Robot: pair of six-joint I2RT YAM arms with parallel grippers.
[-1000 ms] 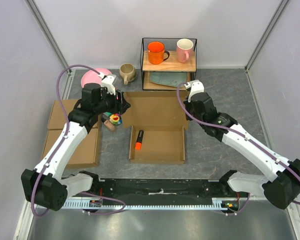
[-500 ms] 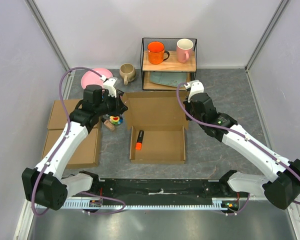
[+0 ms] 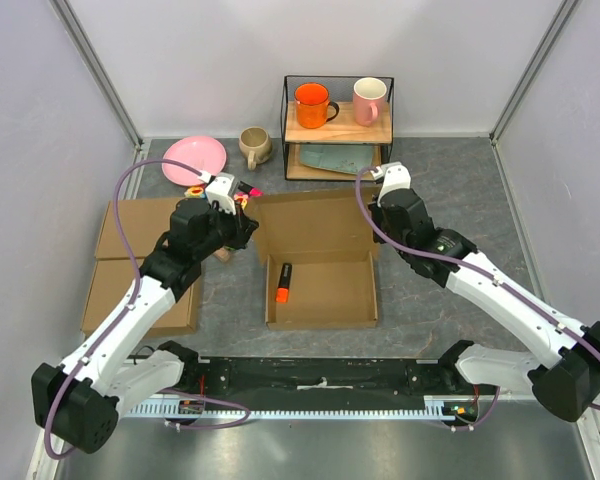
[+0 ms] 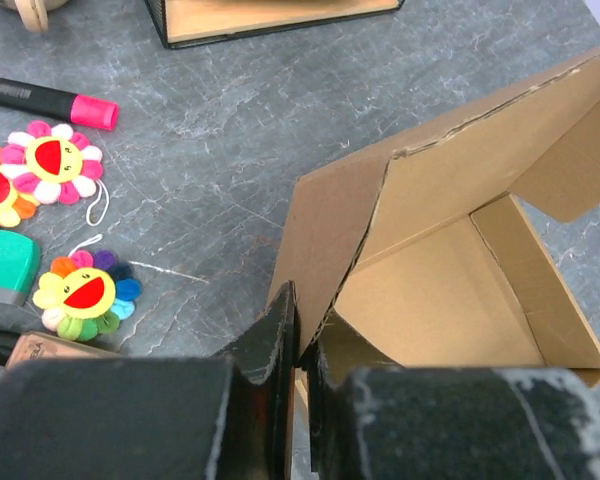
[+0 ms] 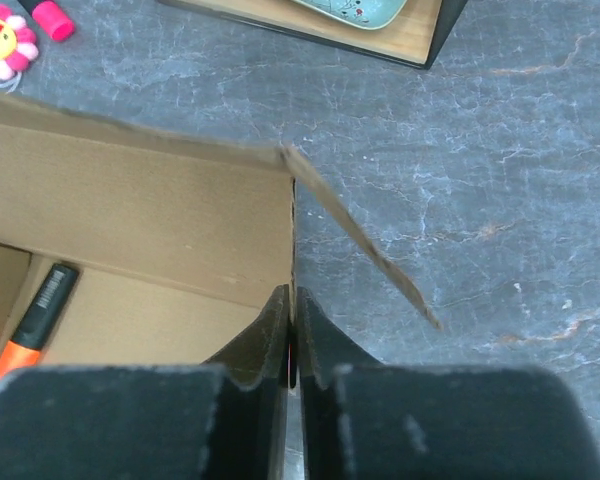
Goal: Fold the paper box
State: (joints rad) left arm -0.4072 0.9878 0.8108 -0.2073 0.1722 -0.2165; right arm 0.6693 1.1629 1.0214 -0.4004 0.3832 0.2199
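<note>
Basically the paper box (image 3: 325,292) sits between both arms. The left gripper (image 4: 300,350) is pinching its back corner flap and the right gripper (image 5: 292,330) is nipping the opposite wall edge just ahead, I'd guess so the lid swings over evenly.

The table (image 3: 450,170) is bare to the right of the paper box (image 3: 330,290). Flower toys (image 4: 83,292) and a pink marker (image 4: 50,100) crowd its left side.
</note>
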